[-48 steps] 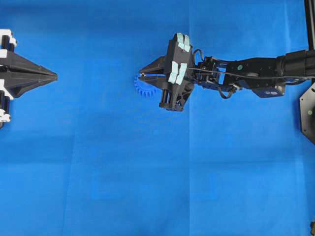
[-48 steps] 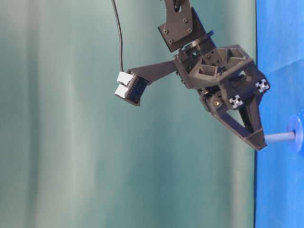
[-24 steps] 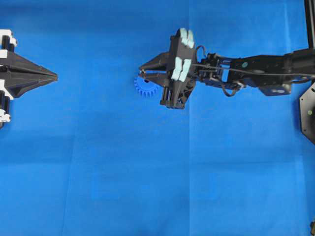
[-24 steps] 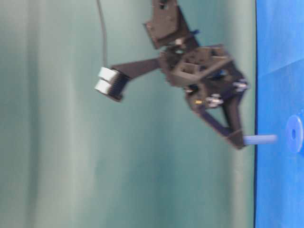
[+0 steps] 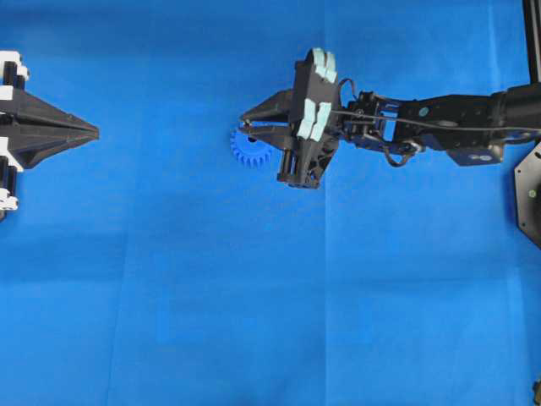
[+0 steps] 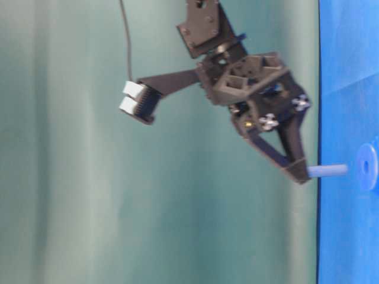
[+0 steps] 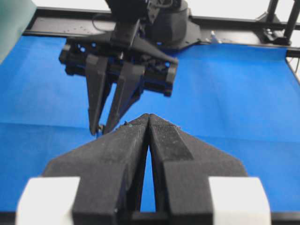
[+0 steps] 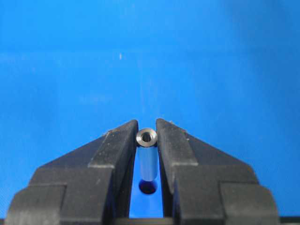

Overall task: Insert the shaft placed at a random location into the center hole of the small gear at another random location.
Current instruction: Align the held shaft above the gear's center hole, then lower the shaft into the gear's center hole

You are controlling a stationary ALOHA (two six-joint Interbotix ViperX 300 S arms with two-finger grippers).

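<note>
At the far left edge of the blue cloth-covered table (image 5: 254, 296), well apart from the small bright blue plastic spur gear (image 5: 246, 150), sits the left gripper (image 5: 91, 132) — its black fingers pressed tip to tip, clenched on nothing, as the left wrist view confirms (image 7: 148, 117).

The gear lies flat on the cloth left of centre, its right part hidden under the black fingers of the right gripper (image 5: 243, 127). In the table-level view the gear (image 6: 368, 167) shows edge-on, with a darker spot at its middle that may be the center hole, too blurred to be sure.

The right gripper is clamped on the short silver-grey metal shaft (image 8: 146, 157), pinched between the two fingertips (image 8: 123, 136). Seen from table level, the shaft (image 6: 327, 170) sticks out from the fingertips toward the gear, its free end just short of the gear — a narrow gap shows between them.
</note>
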